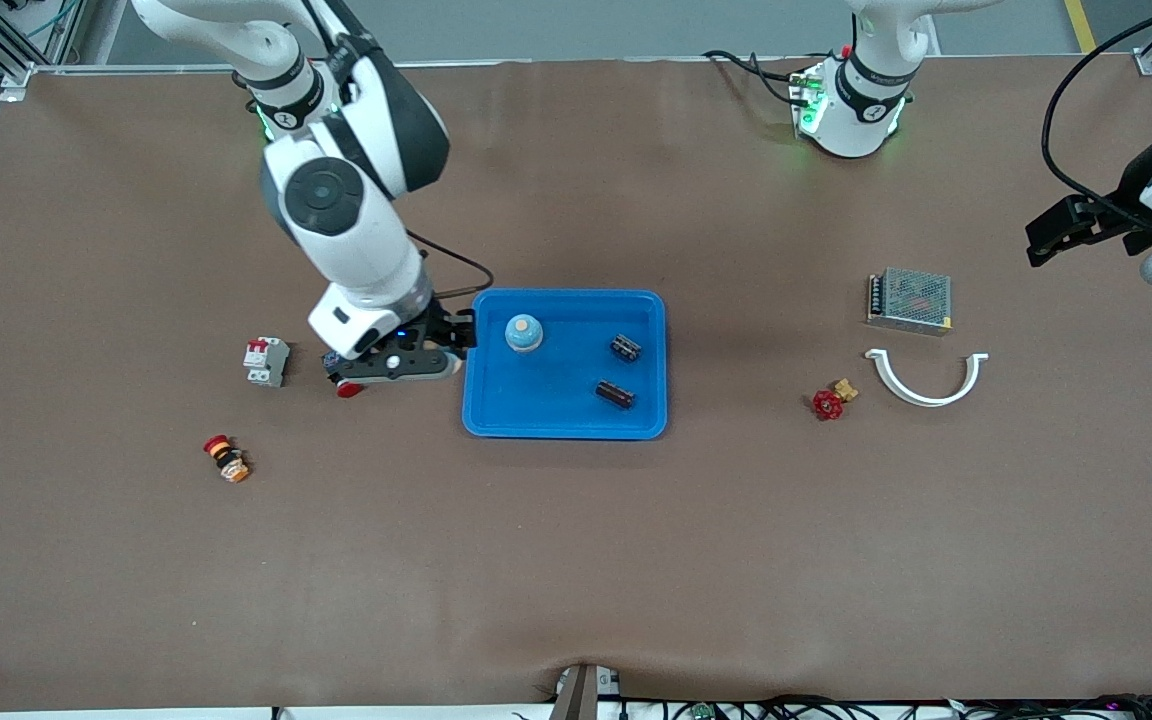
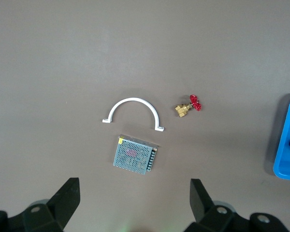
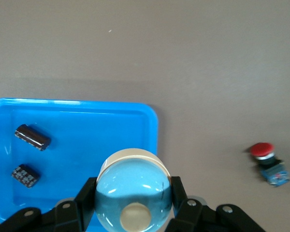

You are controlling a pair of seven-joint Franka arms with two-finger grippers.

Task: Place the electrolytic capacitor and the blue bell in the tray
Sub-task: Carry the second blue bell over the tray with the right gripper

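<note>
Blue bell (image 1: 524, 333) sits upright in the tray (image 1: 566, 425), toward the corner at the right arm's end, farther from the front camera than most of the tray floor. Its smooth, glossy dome looks slippery, hard and probably light. The lower rim, squeezed across its width, seems the safest place to take hold of it.

Two electrolytic capacitors lie in the same tray, one (image 1: 625, 347) farther from the front camera than the other (image 1: 615, 393). They are small, rigid cylinders that would likely roll, so they are best pinched across the body.

The right gripper (image 1: 461, 332) is at the tray's edge. In the right wrist view its fingers (image 3: 87, 193) are closed on either side of a bell, and the front view shows the bell in the tray standing free, so the gripper appears to be holding a second one. The left gripper (image 2: 133, 203) waits with its fingers wide apart and empty, above the mesh-cased power supply (image 2: 135, 154).

By count there are two bells, two capacitors, one tray, one power supply, one white half-ring clamp (image 1: 926, 380), one red-handled valve (image 1: 831, 400), one circuit breaker (image 1: 266, 360) and two red push buttons (image 1: 226, 458), one of them (image 3: 266, 162) near the right gripper.
</note>
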